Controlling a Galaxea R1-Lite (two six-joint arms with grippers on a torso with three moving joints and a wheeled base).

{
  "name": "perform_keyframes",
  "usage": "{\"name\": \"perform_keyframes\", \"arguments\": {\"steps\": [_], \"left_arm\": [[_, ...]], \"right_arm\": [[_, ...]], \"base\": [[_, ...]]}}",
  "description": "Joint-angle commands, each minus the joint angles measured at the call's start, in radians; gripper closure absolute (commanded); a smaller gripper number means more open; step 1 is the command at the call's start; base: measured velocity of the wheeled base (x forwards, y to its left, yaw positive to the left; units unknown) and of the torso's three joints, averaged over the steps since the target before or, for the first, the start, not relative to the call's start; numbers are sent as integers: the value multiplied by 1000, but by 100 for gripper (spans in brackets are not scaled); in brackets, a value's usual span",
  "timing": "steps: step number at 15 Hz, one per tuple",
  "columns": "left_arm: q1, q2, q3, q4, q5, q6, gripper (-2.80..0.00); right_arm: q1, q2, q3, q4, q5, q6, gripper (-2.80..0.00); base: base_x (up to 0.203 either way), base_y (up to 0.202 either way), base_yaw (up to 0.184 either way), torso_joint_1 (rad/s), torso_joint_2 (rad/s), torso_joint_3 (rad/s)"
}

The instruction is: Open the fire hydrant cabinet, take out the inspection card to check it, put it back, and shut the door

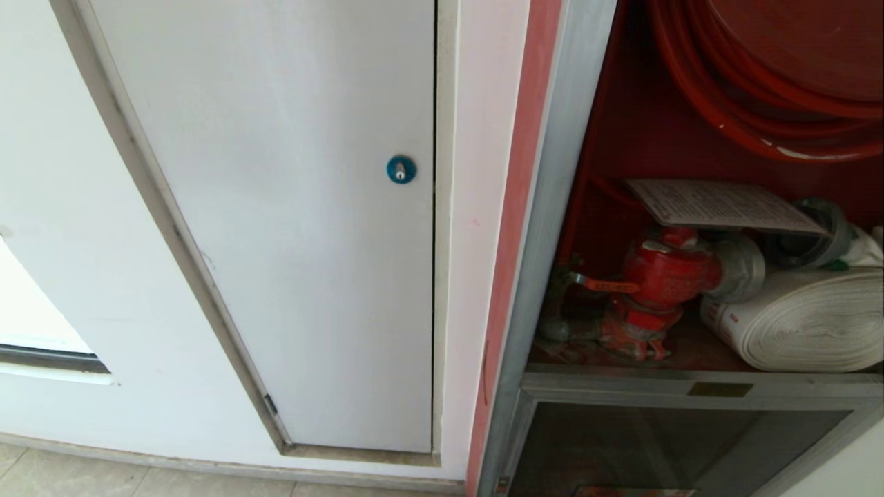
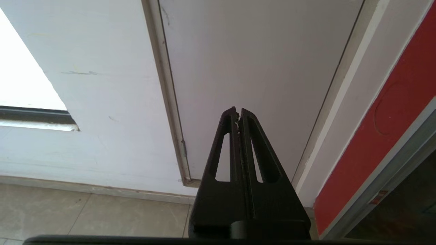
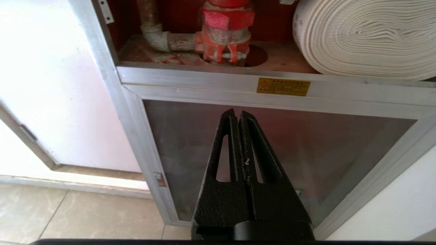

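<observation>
Both tools, left tool (image 2: pixel 238 110) and right tool (image 3: pixel 237 112), are pressed together and empty, while above the right one the thin whitish inspection card (image 1: pixel 722 205) rests on the red valve (image 1: pixel 663 276) inside the open silver-framed, red-lined fire hydrant cabinet (image 1: pixel 552 207), so retrieval remains.

Brushed aluminium cabinet frame (image 3: pixel 218 79) (matt)

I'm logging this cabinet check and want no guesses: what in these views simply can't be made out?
- Print on the whitish inspection card atop the red valve: too small, head view.
- Large tinted-glass door: partly hidden by the right tool.
- Red hose reel: cut by the head view's top edge.
- White rolled hose: cut by the right wrist view's edge.
- Yellow label text: too small.
</observation>
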Motion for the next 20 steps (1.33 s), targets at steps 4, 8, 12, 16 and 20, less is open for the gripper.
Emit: {"name": "perform_keyframes", "arguments": {"steps": [4, 8, 12, 16, 20], "left_arm": [[1, 0, 18, -1, 0, 0, 0], [1, 0, 18, -1, 0, 0, 0], [1, 0, 18, -1, 0, 0, 0], [1, 0, 18, -1, 0, 0, 0], [1, 0, 18, -1, 0, 0, 0]], "right_arm": [[0, 2, -1, 0, 0, -3, 0], [0, 2, 0, 0, 0, -1, 0], [0, 2, -1, 0, 0, -4, 0], [0, 2, -1, 0, -2, 16, 0], [0, 2, -1, 0, -3, 22, 0]], "base": [[0, 0, 0, 0, 0, 0], [0, 0, 0, 0, 0, 0], [0, 0, 0, 0, 0, 0], [0, 0, 0, 0, 0, 0], [0, 0, 0, 0, 0, 0]]}}
